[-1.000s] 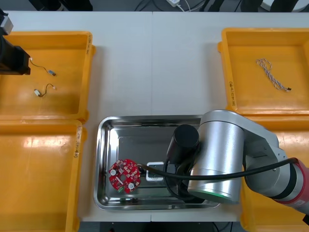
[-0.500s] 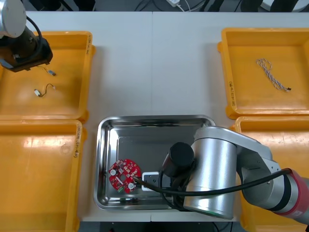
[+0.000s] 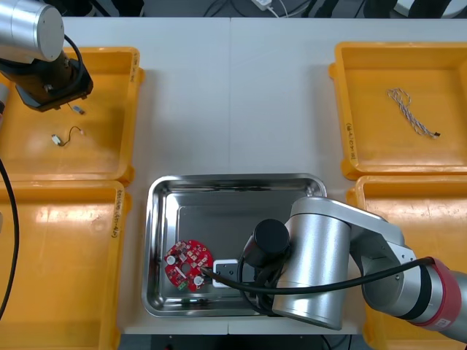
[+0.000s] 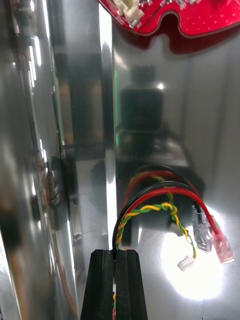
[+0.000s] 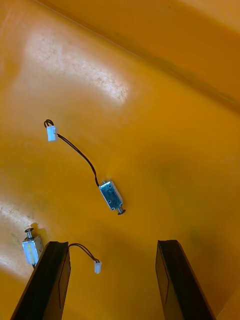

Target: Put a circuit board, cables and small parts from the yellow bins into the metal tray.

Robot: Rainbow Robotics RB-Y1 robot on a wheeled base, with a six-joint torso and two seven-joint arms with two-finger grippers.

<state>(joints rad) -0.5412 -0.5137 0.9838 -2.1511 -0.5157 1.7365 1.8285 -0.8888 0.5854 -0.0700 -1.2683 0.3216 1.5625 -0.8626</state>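
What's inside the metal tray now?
A red circuit board and the red and yellow cable, pinched in the right claw. The right arm covers the right part of the metal tray. Left claw open over a yellow bin.

Hidden beneath the right arm [image 3: 321,262] in the front view: the metal tray's [image 3: 164,197] near right corner and the red and yellow cable [image 4: 160,197]. Cut off at the right wrist view's edge: the round red circuit board [image 4: 200,20]. Half tucked behind a finger [image 5: 50,280] of the left gripper [image 5: 112,244]: one small metal part [image 5: 31,248].

Left gripper [image 5: 112,246], 2 fingers wide apart; right gripper [image 4: 114,255], fingers nearly together, pinched on cables [image 4: 148,208].
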